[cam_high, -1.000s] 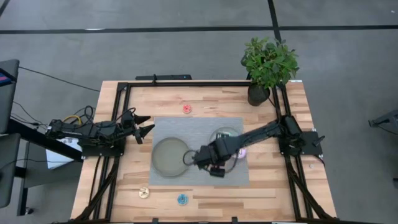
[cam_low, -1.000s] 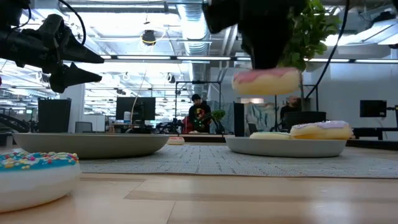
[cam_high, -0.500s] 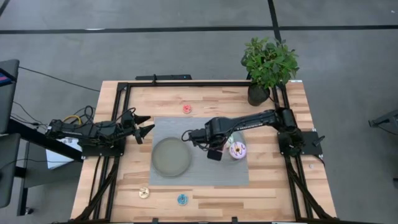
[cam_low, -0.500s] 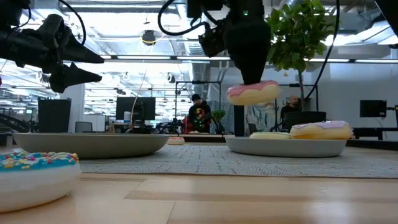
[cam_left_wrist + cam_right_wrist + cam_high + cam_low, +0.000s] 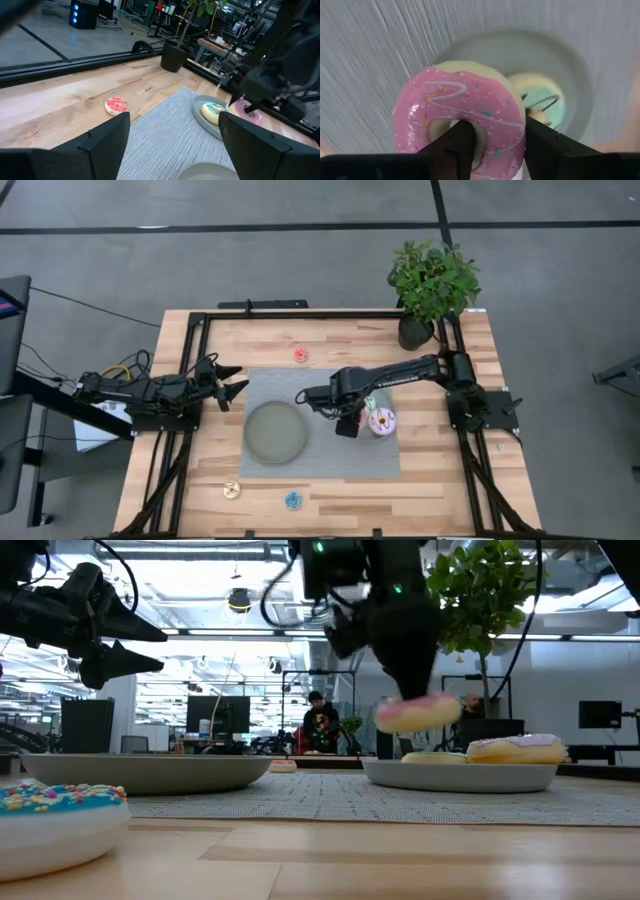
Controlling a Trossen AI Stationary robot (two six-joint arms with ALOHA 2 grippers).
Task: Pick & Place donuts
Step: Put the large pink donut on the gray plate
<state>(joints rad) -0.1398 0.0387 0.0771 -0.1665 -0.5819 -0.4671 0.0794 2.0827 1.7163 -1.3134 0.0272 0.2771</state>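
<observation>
Above the grey-green plate (image 5: pixel 372 408) on the tabletop (image 5: pixel 450 480), our right pincer (image 5: pixel 492 145) pinches the pink donut (image 5: pixel 457 117) through its hole; it looks light and stiff, best held at the ring. Our left pincer (image 5: pixel 172 145) waits spread.

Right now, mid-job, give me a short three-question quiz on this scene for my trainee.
1. True or false: the right claw holds the pink donut above the plate.
2. Which donut already lies in that plate beside the green-white one? A) red B) white-purple C) blue
3. Fill in: the left claw waits at the table's left edge, its fingers ____.

Key: 1 true; 2 B; 3 open.
</observation>
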